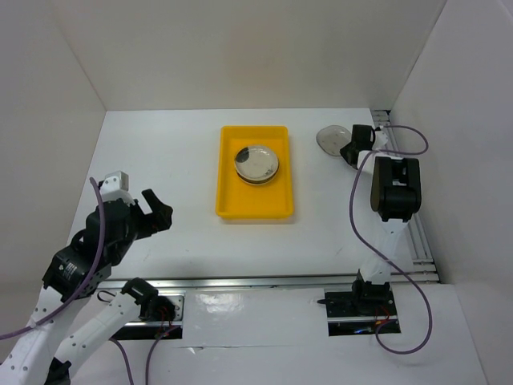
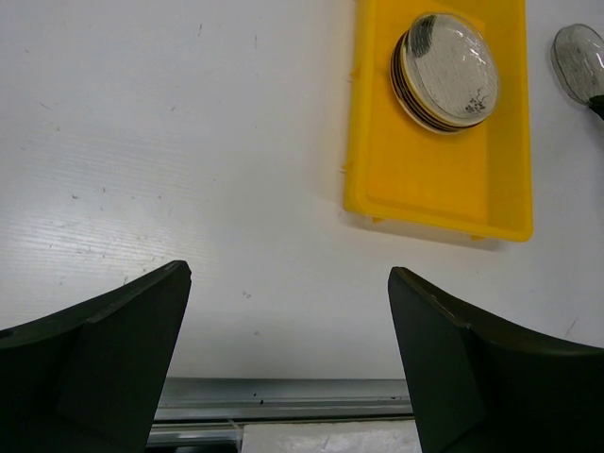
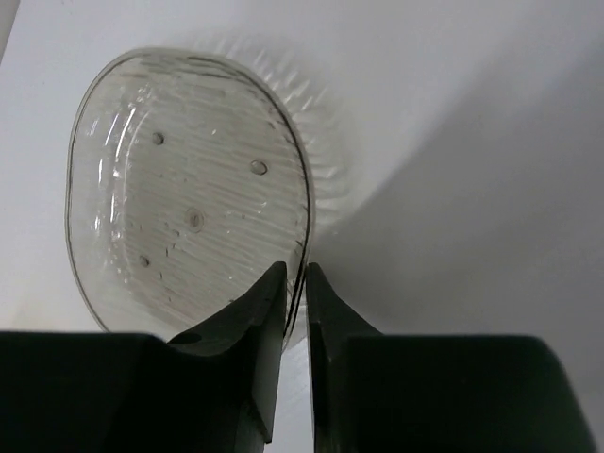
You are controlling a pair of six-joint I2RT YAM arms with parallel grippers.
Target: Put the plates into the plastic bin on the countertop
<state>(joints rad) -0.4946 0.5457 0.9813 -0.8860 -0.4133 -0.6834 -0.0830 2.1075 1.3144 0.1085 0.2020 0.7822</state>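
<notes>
We use the yellow bin as our ref point. Inside it, toward its far end, sits a stack of plates. The top one is pale w/ a dark blotch, and the left wrist cam shows darker rims lower in the stack. The bin's near half is bare, so there's room.

One clear glass plate is outside, right of the bin and about level w/ its far edge, on the countertop. The R gripper is on it. In the right wrist cam the fingers are pressed nearly together w/ the rim of the glass plate caught in the thin gap, i.e. an edge pinch. We judge that's b/c a thin, flat saucer gives no other purchase, and the lip lets it be tipped up & carried. The plate looks tilted above its shadow, but we can't tell if any edge touches the top.

The L gripper hangs left of the bin and nearer the bases. Its fingers are spread wide w/ nothing between them. It's prob. parked there to stay out of the R arm's path.

Our read: this is the only plate we see outside the bin. Next comes an opening of the R gripper, w/ the plate still outside the bin, right of it. Risk: glass is slick, so an edge pinch could slip or let the plate swing.
</notes>
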